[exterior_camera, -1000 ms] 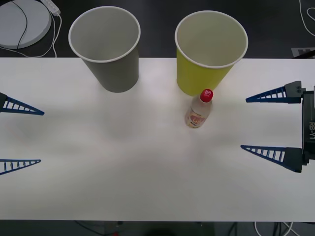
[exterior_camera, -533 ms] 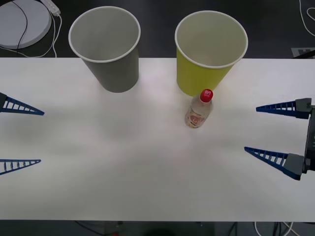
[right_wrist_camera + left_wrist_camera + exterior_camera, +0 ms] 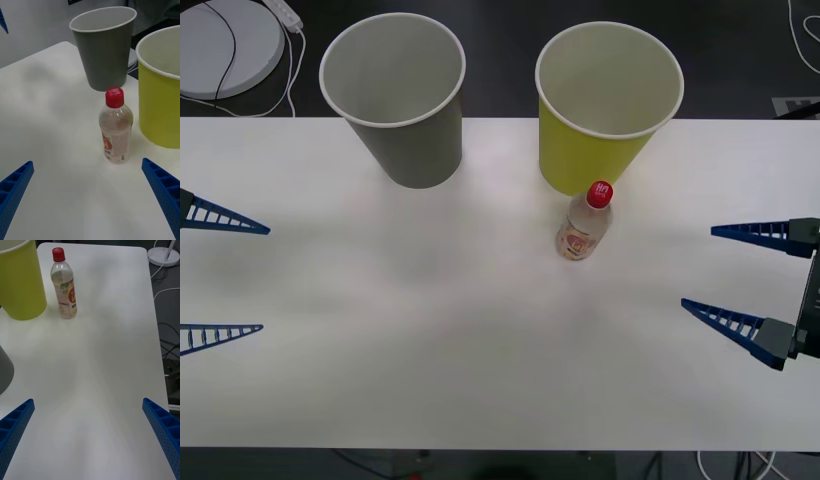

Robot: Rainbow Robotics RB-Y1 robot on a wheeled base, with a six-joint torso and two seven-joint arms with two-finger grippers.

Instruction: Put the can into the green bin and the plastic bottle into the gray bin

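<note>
A white desk carries two large paper cups and one small bottle. The gray bin stands upright at the far edge of the desk, toward the robot's left. The green bin, a yellow-green cup of the same size, stands upright beside it toward the robot's right, with a clear gap between the two. Both cups show pale insides with nothing in them.

The plastic bottle stands upright on the desk just in front of the green bin, close to its base (whether the two touch cannot be told). It has a red screw cap and a red-and-yellow label. It is shorter than the cups and well apart from the gray bin.

The right pincer hovers over the right edge of the desk, its two blue ribbed fingers spread wide and holding nothing. In its wrist view, the bottle sits ahead between the spread fingers, well short of them. The left pincer waits at the left edge of the desk, also spread wide and holding nothing, far from the bottle and both cups.
</note>
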